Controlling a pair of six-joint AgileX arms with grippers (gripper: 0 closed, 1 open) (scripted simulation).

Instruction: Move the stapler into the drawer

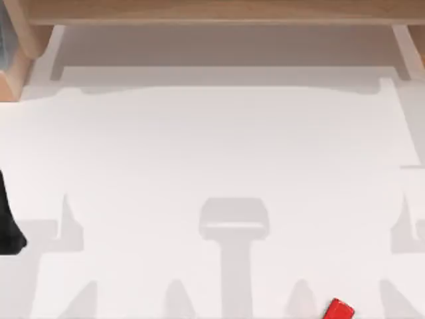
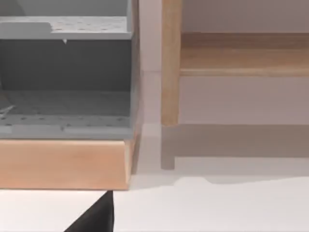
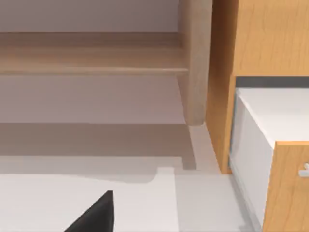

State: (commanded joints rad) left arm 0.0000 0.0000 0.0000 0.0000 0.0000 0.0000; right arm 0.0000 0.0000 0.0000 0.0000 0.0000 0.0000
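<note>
The stapler (image 1: 339,310) lay on the white tabletop (image 1: 212,146) at about 5 o'clock in the top view, right at the near edge and partly cut off by it, with nothing touching it. By my judgement the task stood at its very start: the reach and grasp had not begun, and the stapler was well apart from any drawer.

The left arm (image 1: 8,222) showed as a black shape at about 9 o'clock in the top view. A black tip of the left end effector (image 2: 94,217) sat low in the left wrist view, and a like tip of the right end effector (image 3: 94,215) in the right wrist view. Whether either pair of fingers stood apart or together, I could not tell.

The right wrist view showed a wooden cabinet with a drawer (image 3: 270,140) pulled partly out, pale inside, near the right arm. The left wrist view showed a grey perforated shelf unit (image 2: 65,77) on a wooden base.

The next move probably called for the right arm, the nearer one, to come above the stapler, line up across its narrow width and close on it.

No brand, label or readable writing appeared anywhere.
</note>
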